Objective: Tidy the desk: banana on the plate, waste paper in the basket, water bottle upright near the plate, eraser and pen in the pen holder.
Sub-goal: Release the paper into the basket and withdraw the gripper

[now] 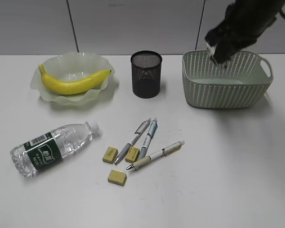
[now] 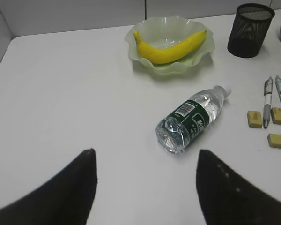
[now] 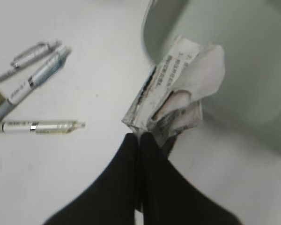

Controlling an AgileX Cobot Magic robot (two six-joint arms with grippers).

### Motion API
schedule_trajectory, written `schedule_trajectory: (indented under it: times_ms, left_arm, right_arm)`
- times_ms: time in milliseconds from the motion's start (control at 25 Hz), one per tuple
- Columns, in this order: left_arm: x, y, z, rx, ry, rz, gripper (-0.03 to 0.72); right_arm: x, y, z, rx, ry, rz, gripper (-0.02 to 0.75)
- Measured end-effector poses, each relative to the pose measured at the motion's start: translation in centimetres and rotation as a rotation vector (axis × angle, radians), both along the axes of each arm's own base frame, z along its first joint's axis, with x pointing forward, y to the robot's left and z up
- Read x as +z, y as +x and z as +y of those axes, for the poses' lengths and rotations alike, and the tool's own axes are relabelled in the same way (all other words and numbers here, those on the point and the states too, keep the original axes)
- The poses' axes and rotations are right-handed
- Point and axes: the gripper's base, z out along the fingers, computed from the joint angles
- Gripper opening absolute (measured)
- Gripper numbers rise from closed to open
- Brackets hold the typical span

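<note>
My right gripper [image 3: 140, 137] is shut on the crumpled waste paper [image 3: 175, 89] and holds it above the near left rim of the pale green basket [image 1: 226, 90]; it also shows in the exterior view [image 1: 217, 56]. The banana [image 1: 76, 81] lies in the ruffled green plate [image 1: 46, 90]. The water bottle [image 1: 52, 148] lies on its side on the desk [image 1: 228, 166], cap toward the back right. Three pens [image 1: 145, 141] and three yellow erasers [image 1: 117, 177] lie at the middle front. The black mesh pen holder [image 1: 146, 74] stands between plate and basket. My left gripper [image 2: 145, 161] is open and empty, above the desk in front of the bottle [image 2: 191, 119].
A grey wall with dark seams [image 1: 73, 26] runs behind the desk. The pens [image 3: 35, 72] lie left of the basket wall [image 3: 152, 35] in the right wrist view.
</note>
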Motion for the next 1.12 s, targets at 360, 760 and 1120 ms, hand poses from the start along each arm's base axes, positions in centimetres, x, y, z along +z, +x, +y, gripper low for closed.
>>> schedule_trajectory:
  times_ms: [360,760,1120]
  left_arm:
    - [0.0,0.0,0.0,0.0,0.0,0.0,0.5]
    - [0.0,0.0,0.0,0.0,0.0,0.0,0.5]
    - [0.0,0.0,0.0,0.0,0.0,0.0,0.5]
  right_arm:
    - [-1.4,6.1,0.9,-0.007,-0.085,-0.134,0.012]
    - [-7.1,8.8,0.5,-0.142,-0.125,0.025,0.463]
    - [-2.1,6.9,-0.1,-0.196,-0.12,0.047,0.603]
